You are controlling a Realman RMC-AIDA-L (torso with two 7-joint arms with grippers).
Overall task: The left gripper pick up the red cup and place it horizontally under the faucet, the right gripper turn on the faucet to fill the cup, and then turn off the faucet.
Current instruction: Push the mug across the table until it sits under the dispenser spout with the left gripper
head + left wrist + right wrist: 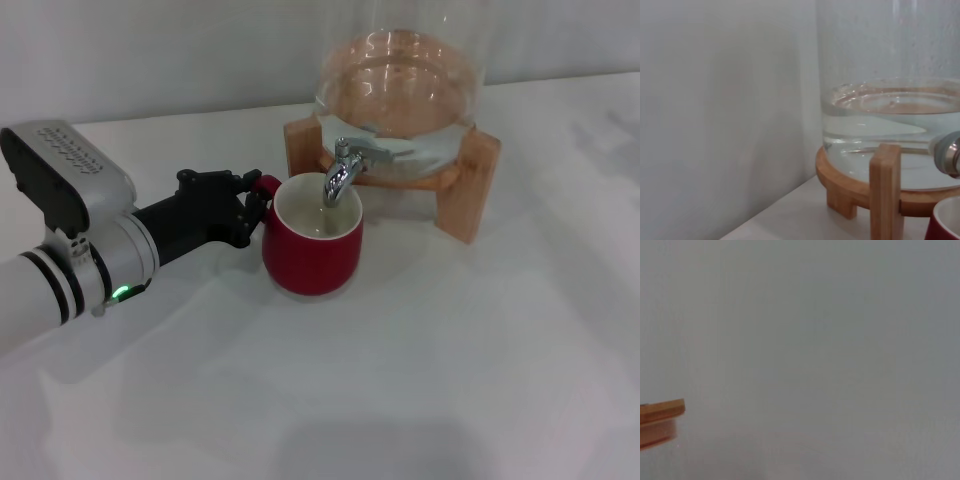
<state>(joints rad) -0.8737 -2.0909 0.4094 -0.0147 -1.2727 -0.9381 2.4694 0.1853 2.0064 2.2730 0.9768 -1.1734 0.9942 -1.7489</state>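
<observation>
The left gripper (245,205) lay low over the table (420,380), its white arm reaching in from the robot's left side and running nearly level, with the grey ridged box on top and the green light glowing on the underside of the wrist. Its black fingers (215,185) were clenched around the small loop handle of the cup (312,250), gripping it from the side. The cup stood upright on the table directly beyond the fingertips, its white inside open upward and holding some pale liquid.

Just past the cup, on the side away from the gripper, the faucet (342,175) curved down so that its spout hung over the cup's mouth, slightly inside the far rim. A thin stream appeared to run from the spout into the cup, though this was hard to make out. The faucet's small lever pointed sideways, away from the gripper.

Behind the faucet sat the glass dispenser (400,85), partly filled with clear water, resting in a wooden stand (470,185) whose legs stood on the table. From the left wrist view, the stand (885,190), the water-filled glass (880,75), a sliver of the faucet (950,157) and the cup's rim (947,222) showed close ahead.

The right gripper showed in no view; its wrist camera caught only a corner of the stand (660,422).
</observation>
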